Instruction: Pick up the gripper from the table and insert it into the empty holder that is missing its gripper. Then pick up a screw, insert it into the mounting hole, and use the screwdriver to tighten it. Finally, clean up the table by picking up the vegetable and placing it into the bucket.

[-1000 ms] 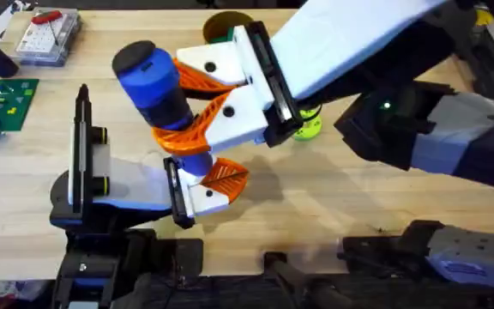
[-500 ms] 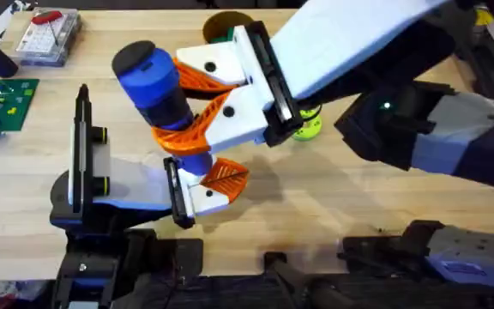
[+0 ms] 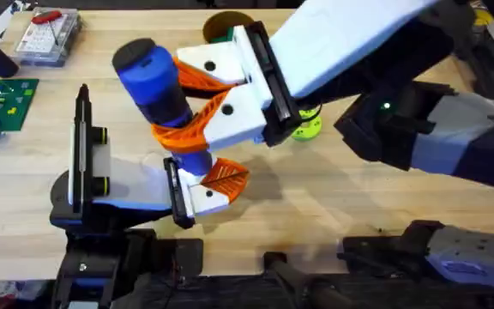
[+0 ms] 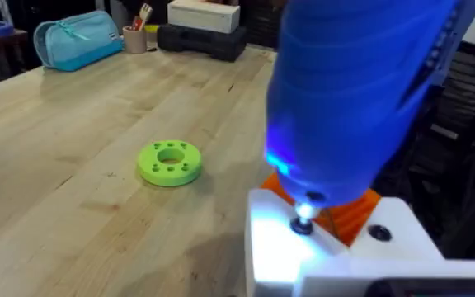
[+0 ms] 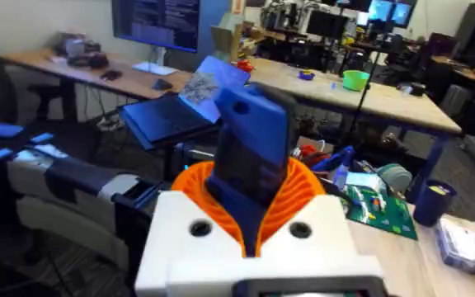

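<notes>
Right gripper (image 3: 197, 101) clamped on blue screwdriver (image 3: 157, 86), tip at holder (image 3: 131, 184), no legible writing, left gripper's opening unclear.

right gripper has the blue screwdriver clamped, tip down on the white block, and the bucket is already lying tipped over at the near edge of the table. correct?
Not quite. The bucket sits at the far edge of the table, partly hidden behind the arm in the overhead view; whether it is tipped can't be told. The rest holds: the right gripper clamps the blue screwdriver, tip down on the white block.
</notes>
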Available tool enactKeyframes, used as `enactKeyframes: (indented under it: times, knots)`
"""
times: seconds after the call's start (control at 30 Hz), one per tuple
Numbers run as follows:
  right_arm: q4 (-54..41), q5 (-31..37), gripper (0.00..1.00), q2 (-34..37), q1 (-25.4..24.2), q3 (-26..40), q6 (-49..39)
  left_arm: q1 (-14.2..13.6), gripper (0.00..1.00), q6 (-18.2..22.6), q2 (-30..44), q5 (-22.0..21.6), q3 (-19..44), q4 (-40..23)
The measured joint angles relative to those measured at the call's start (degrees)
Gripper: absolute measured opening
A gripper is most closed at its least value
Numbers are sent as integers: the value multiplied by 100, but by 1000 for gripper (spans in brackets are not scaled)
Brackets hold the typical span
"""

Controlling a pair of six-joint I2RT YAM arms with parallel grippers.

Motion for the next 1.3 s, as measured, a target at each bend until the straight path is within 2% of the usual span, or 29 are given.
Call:
enactKeyframes:
  times: [0.4,0.87,0.97,1.03,1.17,1.3]
  knots:
    - [410,275,48,37,0,-177,349,0,15,-17,0,-6,0,0]
    - [797,161,48,114,-2,-179,559,0,15,-15,0,-8,0,2]
    - [755,55,49,140,-24,147,727,0,15,-15,0,-11,0,2]
    - [398,-152,48,136,-70,835,836,0,15,-15,0,-11,0,2]
    - [-244,-344,49,110,-140,1664,844,0,15,-15,0,-10,0,2]
    - [-755,-474,48,61,-192,1877,734,0,15,-15,0,-9,0,2]
